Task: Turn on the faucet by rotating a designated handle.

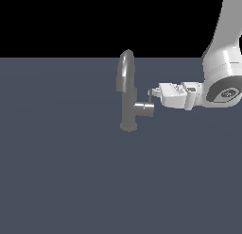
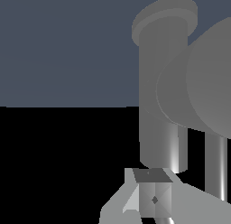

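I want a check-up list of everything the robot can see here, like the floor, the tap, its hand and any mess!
Surface: plain dark blue-grey floor, bare around the tap.
Job's things: grey tap stands upright; its thin handle sticks up at the end of the side stub.
Clutter: nothing seen.
Hand: white hand reaches in sideways from the exterior view's right, tips at the handle; open or shut cannot be told.
Cables: nothing seen.
Surroundings: black background above the floor.

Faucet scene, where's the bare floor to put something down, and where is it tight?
In the exterior view, bare floor spreads across the view's left and the whole foreground below the faucet. It is crowded only on the view's right of the faucet, where the claw sits at the handle above the side stub.
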`<state>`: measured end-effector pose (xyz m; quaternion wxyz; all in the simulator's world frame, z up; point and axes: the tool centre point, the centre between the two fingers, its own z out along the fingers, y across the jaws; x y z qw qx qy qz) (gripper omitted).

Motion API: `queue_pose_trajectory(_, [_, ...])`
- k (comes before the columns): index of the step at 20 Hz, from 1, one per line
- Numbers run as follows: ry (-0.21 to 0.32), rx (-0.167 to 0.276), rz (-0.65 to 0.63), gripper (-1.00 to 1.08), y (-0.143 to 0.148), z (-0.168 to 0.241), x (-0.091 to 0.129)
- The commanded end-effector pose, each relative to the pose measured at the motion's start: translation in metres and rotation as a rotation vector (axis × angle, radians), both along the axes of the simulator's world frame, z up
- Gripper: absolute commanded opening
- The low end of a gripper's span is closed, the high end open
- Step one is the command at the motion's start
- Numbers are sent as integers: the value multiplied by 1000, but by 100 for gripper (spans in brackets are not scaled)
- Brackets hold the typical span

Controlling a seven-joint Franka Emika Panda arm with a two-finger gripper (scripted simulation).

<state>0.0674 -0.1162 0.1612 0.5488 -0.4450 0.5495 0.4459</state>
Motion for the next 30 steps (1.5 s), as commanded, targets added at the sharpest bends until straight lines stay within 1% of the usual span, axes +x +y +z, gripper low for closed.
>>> queue_pose_trajectory(1, [0,0,0,-100,1,1,-5])
queue_pose_trajectory(17, [0,0,0,-100,10,10,-47])
queue_pose_trajectory(18, [0,0,0,-100,10,10,-47])
queue_pose_trajectory(19, [-3,-3,-3,-100,10,8,-42])
queue_pose_trajectory(30, [-1,-1,-1,-100,17,-13,-82])
